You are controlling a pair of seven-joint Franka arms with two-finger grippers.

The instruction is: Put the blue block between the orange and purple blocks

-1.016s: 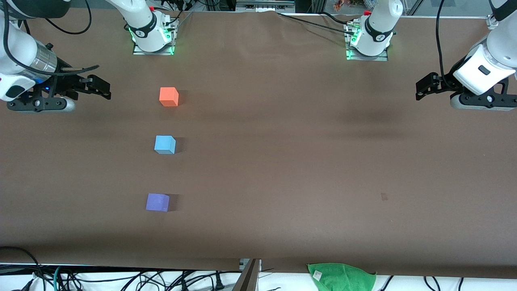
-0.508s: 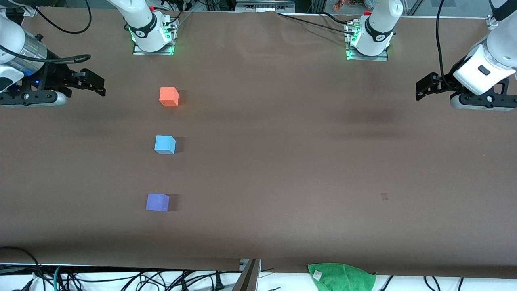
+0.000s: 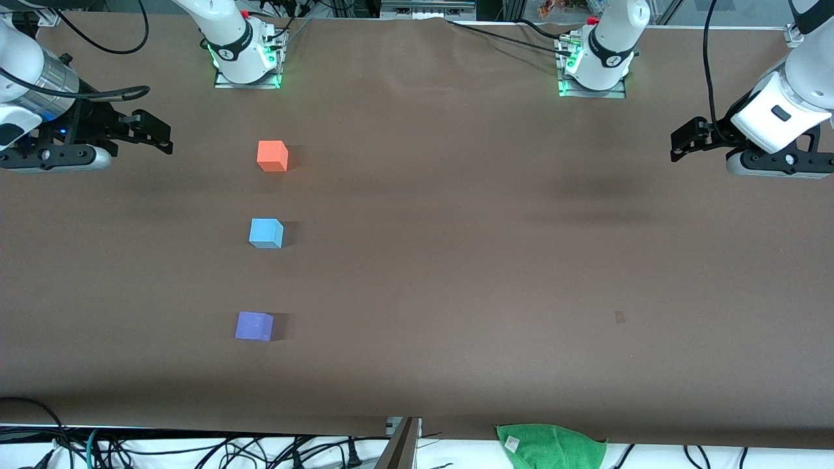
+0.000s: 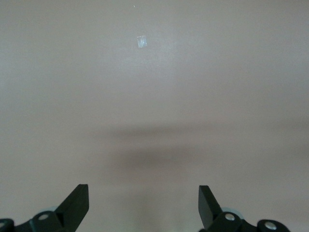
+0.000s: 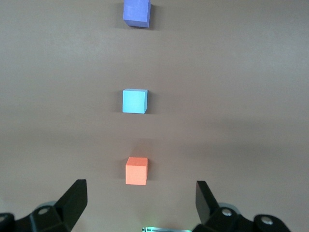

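Observation:
The blue block (image 3: 266,233) sits on the brown table between the orange block (image 3: 272,156), which lies farther from the front camera, and the purple block (image 3: 254,326), which lies nearer. All three stand in a line toward the right arm's end. The right wrist view shows the orange (image 5: 136,170), blue (image 5: 134,101) and purple (image 5: 136,13) blocks in a row. My right gripper (image 3: 159,137) is open and empty, up in the air at the right arm's end of the table. My left gripper (image 3: 684,140) is open and empty, waiting over the left arm's end.
A green cloth (image 3: 550,446) lies at the table's edge nearest the front camera. A small pale mark (image 3: 619,317) is on the table; it also shows in the left wrist view (image 4: 141,42). The arm bases (image 3: 244,55) stand along the farthest edge.
My right gripper rose and drew back slightly toward the right arm's end, then settled. The blocks and the left arm have not moved.

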